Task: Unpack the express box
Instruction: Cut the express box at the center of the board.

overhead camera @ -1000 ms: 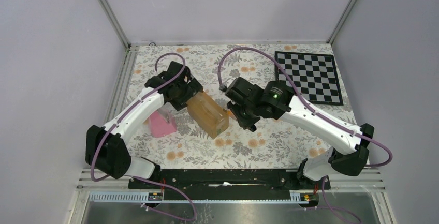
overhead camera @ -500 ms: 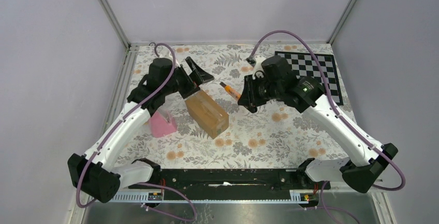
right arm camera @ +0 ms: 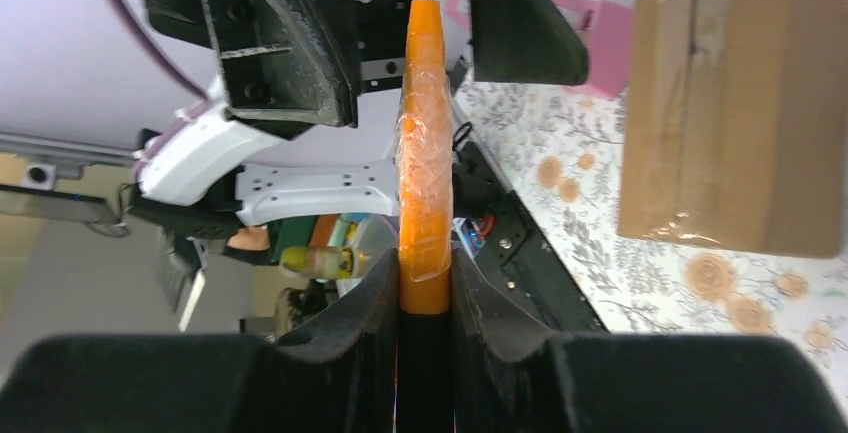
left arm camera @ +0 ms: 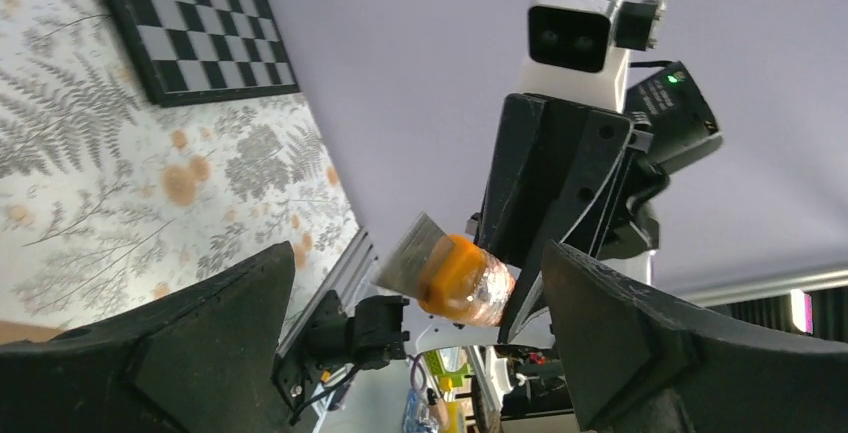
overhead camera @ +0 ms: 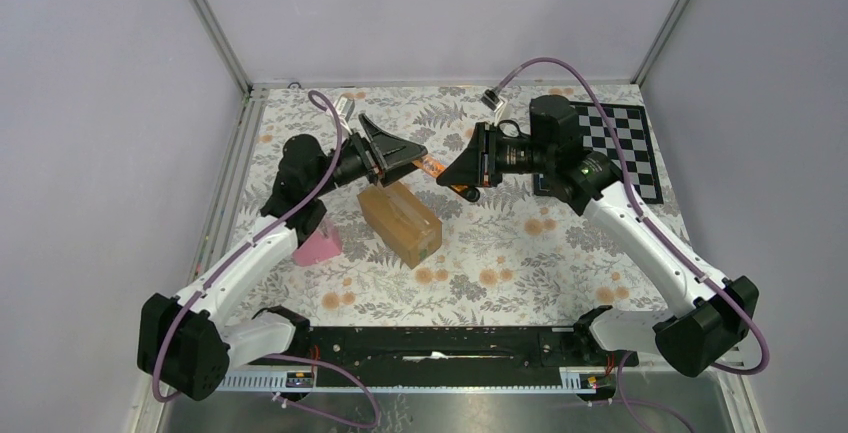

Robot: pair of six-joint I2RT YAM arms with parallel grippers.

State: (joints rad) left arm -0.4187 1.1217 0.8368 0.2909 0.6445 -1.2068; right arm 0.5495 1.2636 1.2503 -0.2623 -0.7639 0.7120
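- Brown cardboard makes up the small rectangular express box (overhead camera: 400, 221), which is seen from above lying near the middle of the floral-patterned table cover (overhead camera: 520, 263). A pink wedge-shaped object (overhead camera: 318, 245) lies just beside it on the left, and a black-and-white checkerboard (overhead camera: 600, 148) is well apart at the far right.
- Above the box, in the same view, the left gripper (overhead camera: 408, 153) is spread wide. The right gripper (overhead camera: 458, 179) is clenched on a slim orange-and-black cutter (overhead camera: 433, 165), whose tip is pointed into the gap between the left fingers.
- From the left wrist, the cutter's orange end and a grey blade-like tip are seen between the two spread black fingers (left arm camera: 200, 343), touched by neither. Nothing is held by this claw.
- From the right wrist, the cutter is seen pinched between the right fingers (right arm camera: 365, 303). The box is seen at the right edge, with its flaps closed and clear tape on it.
- Nothing of the unpacking is judged done: the box is sealed and touched by neither arm. The tape remains to be cut, the flaps to be opened and any contents to be lifted out. What is inside cannot be seen.
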